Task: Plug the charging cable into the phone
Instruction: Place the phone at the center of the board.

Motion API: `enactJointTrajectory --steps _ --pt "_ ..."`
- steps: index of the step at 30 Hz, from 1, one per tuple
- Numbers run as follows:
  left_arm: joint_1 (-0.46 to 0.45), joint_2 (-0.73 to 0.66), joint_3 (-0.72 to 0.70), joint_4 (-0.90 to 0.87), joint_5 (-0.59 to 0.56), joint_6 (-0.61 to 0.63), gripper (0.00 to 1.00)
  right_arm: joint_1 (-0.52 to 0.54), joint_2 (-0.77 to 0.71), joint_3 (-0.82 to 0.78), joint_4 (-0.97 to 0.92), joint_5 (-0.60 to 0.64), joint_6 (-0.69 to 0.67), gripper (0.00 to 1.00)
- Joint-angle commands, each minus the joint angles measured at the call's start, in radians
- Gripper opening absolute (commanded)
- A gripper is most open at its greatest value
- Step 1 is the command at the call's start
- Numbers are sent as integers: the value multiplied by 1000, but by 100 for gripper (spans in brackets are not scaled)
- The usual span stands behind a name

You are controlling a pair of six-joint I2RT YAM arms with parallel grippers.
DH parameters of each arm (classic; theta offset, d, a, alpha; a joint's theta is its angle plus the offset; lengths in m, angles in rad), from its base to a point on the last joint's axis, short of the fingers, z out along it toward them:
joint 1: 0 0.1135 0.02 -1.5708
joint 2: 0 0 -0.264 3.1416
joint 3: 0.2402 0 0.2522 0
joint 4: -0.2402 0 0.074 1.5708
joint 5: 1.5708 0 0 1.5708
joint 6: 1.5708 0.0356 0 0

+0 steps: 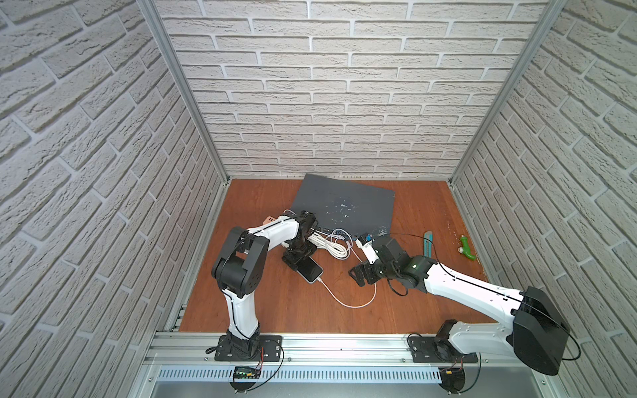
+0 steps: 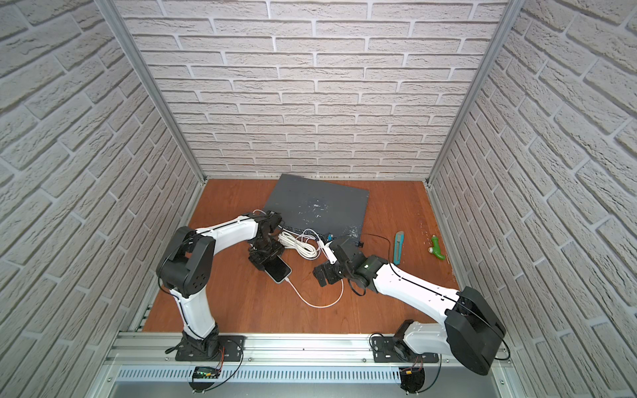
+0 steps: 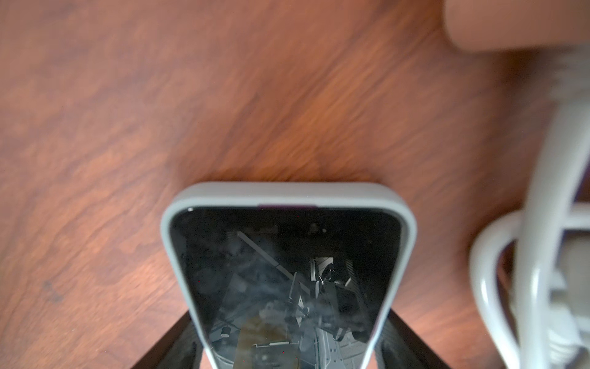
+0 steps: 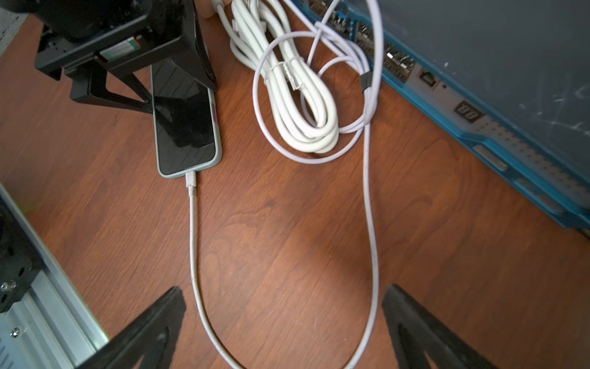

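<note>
Right wrist view: shows the phone (image 4: 185, 127) flat on the desk (image 4: 287, 223), screen up, with the charging cable (image 4: 193, 239) seated in its free short end and looping away across the wood. Clamped along both long edges, at the other end, by the left end effector (image 3: 290, 313). Above the loop: right end effector (image 4: 284, 290), spread wide, holding nothing. Just beside the phone, a coiled white cord (image 4: 297, 105); beyond that, a grey box (image 4: 479, 48).

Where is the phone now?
In both top views the phone lies on the table left of centre, clamped by the left gripper, the charging cable in its near end.
</note>
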Motion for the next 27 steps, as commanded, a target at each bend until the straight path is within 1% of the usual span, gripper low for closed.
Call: enactJointTrajectory --steps 1,2,3,4,5,9,16,20,27 --pt "1 -27 -48 3 17 -12 41 -5 9 17 27 -47 -11 99" --pt "1 -39 -61 20 22 -19 54 -5 7 15 26 -48 -11 99" --pt "0 -55 -74 28 23 -26 75 -6 5 15 26 -48 -11 99" --pt "-2 -66 -78 28 20 -32 91 -6 3 13 25 -49 -12 99" --pt "-4 -77 -78 23 13 -32 97 -5 -1 14 23 -48 -11 99" --pt "-17 -108 -63 -4 -14 -29 98 -6 -11 13 21 -44 -11 99" --pt "-38 -129 -53 -12 -12 -29 98 -7 -24 15 11 -37 -9 99" --pt "-58 -163 -53 -21 -18 -25 98 -17 -68 21 -13 -8 -16 99" --pt "-76 -266 -51 -61 -83 40 98 -68 -109 38 -44 -10 -13 99"
